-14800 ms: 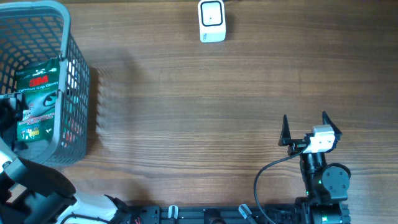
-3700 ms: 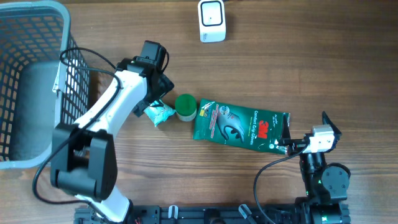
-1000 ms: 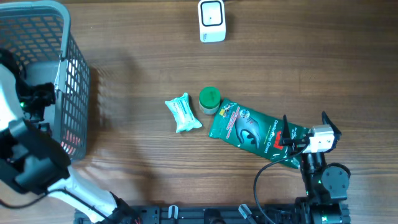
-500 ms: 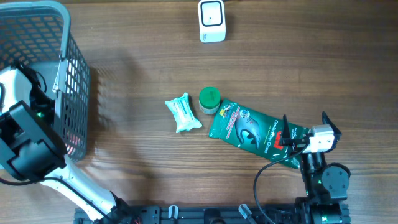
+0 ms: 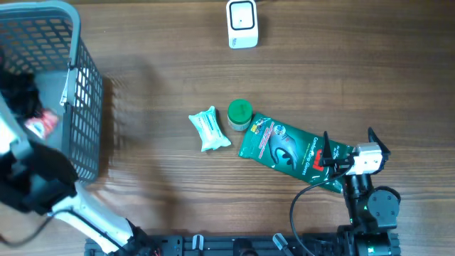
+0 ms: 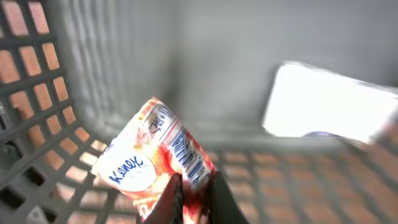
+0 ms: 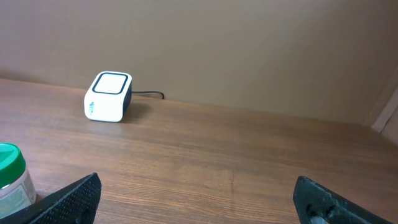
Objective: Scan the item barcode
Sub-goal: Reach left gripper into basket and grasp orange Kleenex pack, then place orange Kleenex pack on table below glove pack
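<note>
1. Left wrist: I see my left gripper [image 6: 194, 194] clamped on the red Kleenex pack [image 6: 155, 165], inside the grey basket [image 6: 37, 93].
2. Overhead: my right gripper [image 5: 348, 136] stands spread wide, empty, beside the green glove packet [image 5: 284, 146].

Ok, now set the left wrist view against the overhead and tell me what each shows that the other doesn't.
Left wrist only: the lettering on the Kleenex pack, the left gripper shut on its lower edge, and a blurred white patch that I can't identify. Overhead only: the white scanner, teal tissue pack, green-lidded jar, 3M gloves pack and the open right gripper. Both: the grey basket with that red-and-white pack inside it.
</note>
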